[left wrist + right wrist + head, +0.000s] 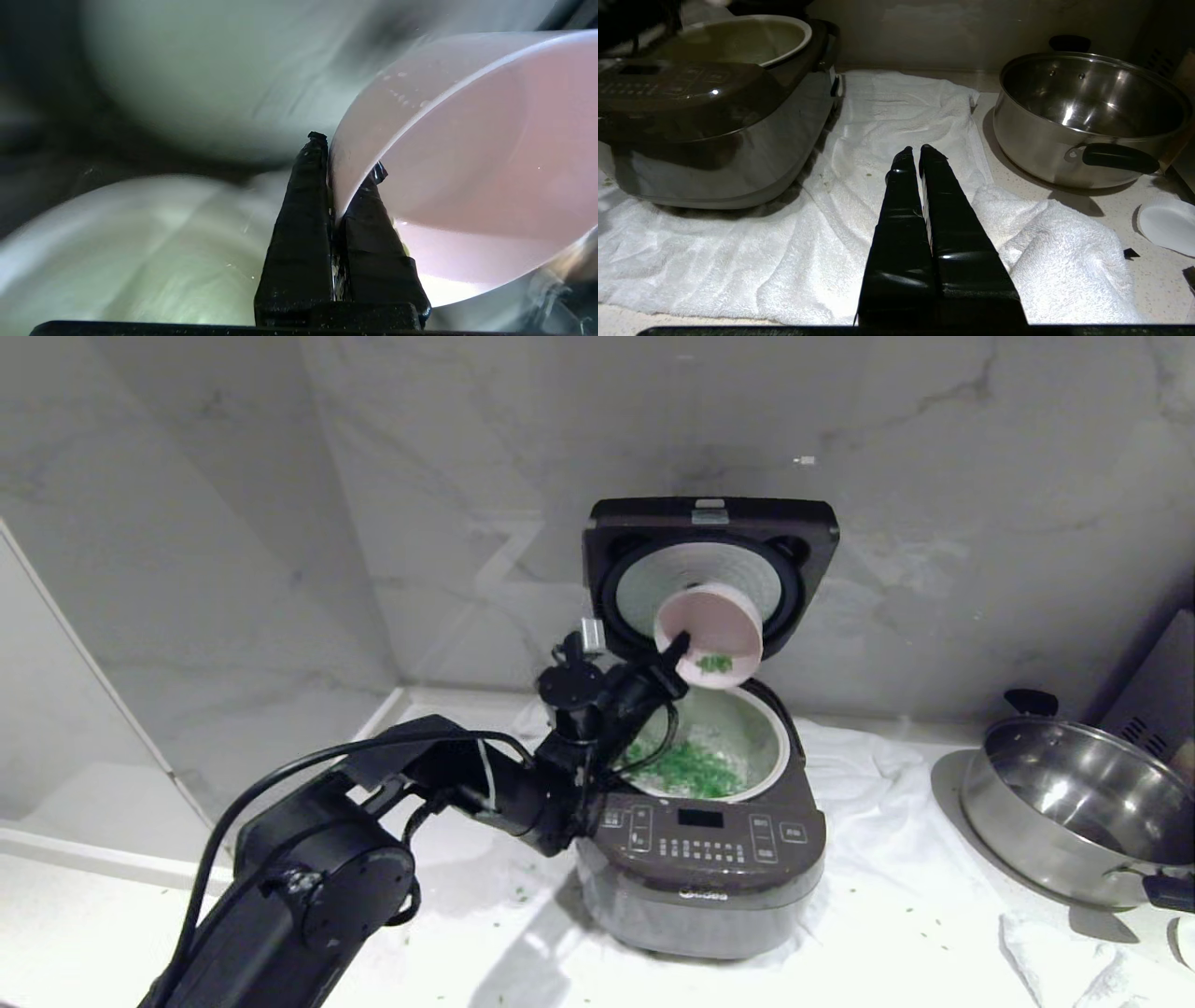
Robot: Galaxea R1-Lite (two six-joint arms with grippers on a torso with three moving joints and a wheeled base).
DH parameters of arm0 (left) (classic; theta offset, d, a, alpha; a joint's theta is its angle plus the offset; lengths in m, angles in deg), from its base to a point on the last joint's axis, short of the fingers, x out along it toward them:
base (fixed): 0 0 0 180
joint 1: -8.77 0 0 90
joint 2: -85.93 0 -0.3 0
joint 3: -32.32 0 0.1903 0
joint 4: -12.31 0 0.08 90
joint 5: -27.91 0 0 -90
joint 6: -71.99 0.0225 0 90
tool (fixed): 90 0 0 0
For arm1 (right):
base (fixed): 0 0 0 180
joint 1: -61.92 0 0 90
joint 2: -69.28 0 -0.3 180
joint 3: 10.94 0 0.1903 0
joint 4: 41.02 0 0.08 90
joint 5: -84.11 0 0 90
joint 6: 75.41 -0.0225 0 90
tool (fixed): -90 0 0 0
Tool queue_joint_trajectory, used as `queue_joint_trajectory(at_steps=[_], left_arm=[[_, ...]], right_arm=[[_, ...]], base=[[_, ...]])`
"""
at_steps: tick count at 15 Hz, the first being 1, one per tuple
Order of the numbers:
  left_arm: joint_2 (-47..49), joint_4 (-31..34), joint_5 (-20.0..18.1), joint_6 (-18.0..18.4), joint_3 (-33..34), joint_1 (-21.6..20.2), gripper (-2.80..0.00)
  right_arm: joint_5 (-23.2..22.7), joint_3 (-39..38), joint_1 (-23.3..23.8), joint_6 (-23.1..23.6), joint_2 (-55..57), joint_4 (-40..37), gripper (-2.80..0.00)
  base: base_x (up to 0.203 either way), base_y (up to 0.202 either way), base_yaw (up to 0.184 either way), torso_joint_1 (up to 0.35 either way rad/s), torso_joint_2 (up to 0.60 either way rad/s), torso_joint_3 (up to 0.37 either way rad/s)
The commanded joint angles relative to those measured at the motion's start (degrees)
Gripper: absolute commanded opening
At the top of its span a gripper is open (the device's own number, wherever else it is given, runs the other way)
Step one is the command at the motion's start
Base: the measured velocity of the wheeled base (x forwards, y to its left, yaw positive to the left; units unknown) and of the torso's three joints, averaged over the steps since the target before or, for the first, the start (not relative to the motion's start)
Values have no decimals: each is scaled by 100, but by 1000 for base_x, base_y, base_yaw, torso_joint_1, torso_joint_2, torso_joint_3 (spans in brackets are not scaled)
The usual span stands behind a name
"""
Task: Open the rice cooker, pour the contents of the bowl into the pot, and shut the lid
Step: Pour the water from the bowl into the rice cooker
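The rice cooker (700, 859) stands on a white towel with its lid (709, 537) raised upright against the wall. My left gripper (680, 646) is shut on the rim of the pale pink bowl (714, 625), held tipped on its side above the pot (747, 737). A few green bits (714, 663) cling inside the bowl, and a heap of them (695, 773) lies in the pot. In the left wrist view the gripper (345, 161) pinches the bowl (467, 177) wall, one finger inside and one outside. My right gripper (920, 151) hangs shut and empty over the towel.
A shiny steel pan (1074, 812) with black handles sits to the cooker's right, also seen close to the right gripper as the steel pan (1087, 116). The white towel (784, 242) is rumpled. Green bits are scattered on the counter (523, 896). A marble wall stands close behind the cooker.
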Motion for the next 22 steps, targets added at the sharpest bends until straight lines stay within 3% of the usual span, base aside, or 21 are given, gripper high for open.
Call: queue_joint_trajectory(at_steps=[1, 4, 8, 13, 15, 19, 22], left_arm=[[-419, -27, -185, 103, 761, -112, -280], [-1079, 99, -460, 592, 1558, -325, -280], [-1748, 401, -539, 670, 1813, -617, -280], [-2822, 2570, -577, 775, 1600, -717, -280], [-3246, 3458, -561, 1192, 1762, -826, -280], [-4076, 4484, -565, 1702, 2778, -1189, -280], [-4599, 5665, -482, 2006, 2953, -1502, -280]], right_arm=[[1, 0, -2, 1, 7, 0, -280], [1, 0, -2, 1, 7, 0, -280], [1, 0, -2, 1, 7, -2, -280], [1, 0, -2, 1, 7, -9, -280], [1, 0, -2, 1, 7, 0, -280], [1, 0, -2, 1, 7, -4, -280], [1, 0, -2, 1, 7, 0, -280]], base=[[0, 0, 0, 0, 0, 0], [0, 0, 0, 9, 19, 2], [0, 0, 0, -22, 41, 31], [0, 0, 0, -9, 17, 10], [0, 0, 0, 0, 0, 0], [0, 0, 0, 0, 0, 0], [0, 0, 0, 0, 0, 0]])
